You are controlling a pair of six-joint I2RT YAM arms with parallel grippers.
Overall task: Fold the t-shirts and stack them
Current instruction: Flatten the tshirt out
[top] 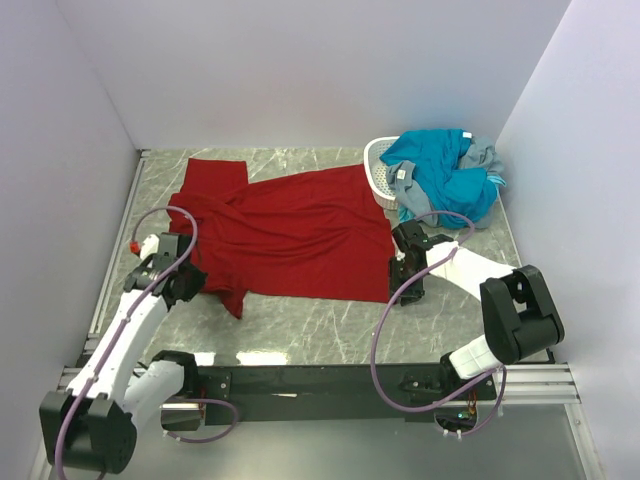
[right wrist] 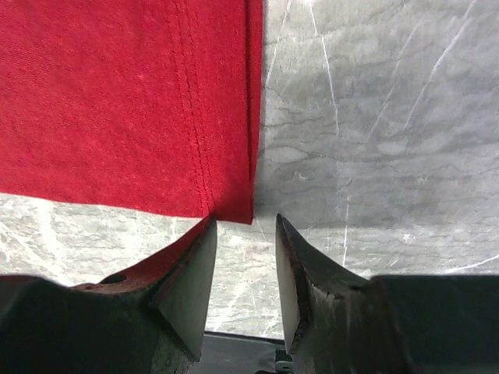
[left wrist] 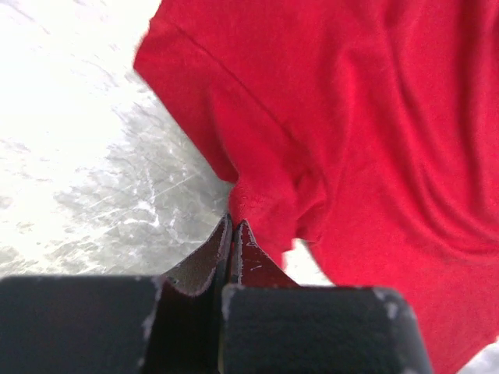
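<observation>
We see the red t-shirt [top: 300, 235] spread on the counter [top: 320, 322] with its long axis running sideways away from the white basket [top: 378, 172]. Its hem is the end nearest the basket, and its far corner lies just beside the basket's rim. The neck points away from the basket towards the left wall, and the sleeves point to the far and near sides. The cloth is creased near the sleeves and flatter towards the hem.

A teal t-shirt [top: 440, 165] and a grey t-shirt [top: 487, 158] lie heaped in and over the basket.

The right tool [right wrist: 245, 222] sits just nearer us than the basket, at the hem's near corner. Its fingers stand apart with the stitched corner just ahead of the gap.

The left tool [left wrist: 234, 226] is at the near sleeve, at the end of the shirt farthest from the basket. Its fingers are pressed together and the tips touch the sleeve's edge. Some cloth is caught between them.

Bare counter runs along the shirt's near edge, and a narrower strip runs along its far edge.
</observation>
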